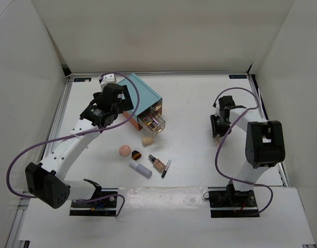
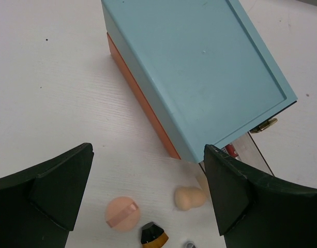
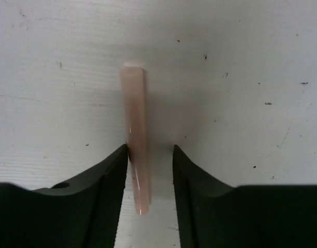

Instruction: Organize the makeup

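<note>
A slim pink tube (image 3: 135, 134) lies on the table on the right side. My right gripper (image 3: 150, 148) straddles it with narrowed jaws. The left finger touches the tube, and a gap still shows at the right finger. From above, this gripper (image 1: 217, 135) points down at the table. A peach puff (image 1: 124, 150), a beige sponge (image 1: 147, 140), a white tube (image 1: 140, 169), a foundation bottle (image 1: 157, 163) and a dark pencil (image 1: 166, 169) lie in front of the teal box. My left gripper (image 2: 148, 150) hangs wide open by the left edge of the teal box, holding nothing.
The teal box (image 1: 142, 95) stands at the back centre-left with a small drawer (image 1: 152, 123) pulled out. A black-and-gold brush head (image 2: 153, 235) lies beside the puff. White walls enclose the table on three sides.
</note>
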You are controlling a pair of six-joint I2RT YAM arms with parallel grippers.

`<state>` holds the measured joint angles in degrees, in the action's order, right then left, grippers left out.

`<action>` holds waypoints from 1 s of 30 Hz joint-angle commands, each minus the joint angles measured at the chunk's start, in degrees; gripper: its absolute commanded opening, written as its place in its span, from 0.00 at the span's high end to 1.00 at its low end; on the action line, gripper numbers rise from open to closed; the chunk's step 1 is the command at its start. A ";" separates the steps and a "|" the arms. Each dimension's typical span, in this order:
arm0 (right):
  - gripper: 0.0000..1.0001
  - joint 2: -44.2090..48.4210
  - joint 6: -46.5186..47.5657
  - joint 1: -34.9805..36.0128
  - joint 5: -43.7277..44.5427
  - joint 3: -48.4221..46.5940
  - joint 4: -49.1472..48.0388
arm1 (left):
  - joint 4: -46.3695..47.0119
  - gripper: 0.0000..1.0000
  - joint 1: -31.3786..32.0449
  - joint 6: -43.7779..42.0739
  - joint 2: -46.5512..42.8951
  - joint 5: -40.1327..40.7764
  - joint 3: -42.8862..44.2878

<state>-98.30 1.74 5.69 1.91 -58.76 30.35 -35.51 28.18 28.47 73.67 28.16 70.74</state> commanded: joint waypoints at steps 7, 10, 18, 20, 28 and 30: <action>0.89 -1.02 -1.39 2.74 3.01 2.87 -1.88 | -0.44 0.02 -0.41 -0.34 -0.90 0.14 0.10; 0.99 1.09 -1.47 5.19 3.71 0.94 -0.82 | -0.35 0.02 -0.32 0.18 -1.24 0.05 0.28; 1.00 11.98 -0.42 12.75 -0.67 -9.08 0.59 | -2.99 0.02 -0.41 0.80 -1.77 -0.30 0.45; 1.00 13.05 0.98 14.69 -5.49 -13.99 1.99 | -3.69 0.02 -0.41 0.97 -2.30 -0.91 0.28; 1.00 3.75 6.34 29.10 -7.62 -36.14 10.95 | -7.03 0.02 -0.50 2.29 -5.20 -4.51 -0.77; 1.00 -0.81 7.57 32.09 -7.54 -41.57 13.58 | -7.03 0.02 -0.50 2.21 -6.69 -5.22 -1.65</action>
<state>-93.56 6.20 35.09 -4.14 -94.87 37.23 -40.99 27.99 30.06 70.76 25.30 70.13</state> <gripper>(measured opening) 0.134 0.985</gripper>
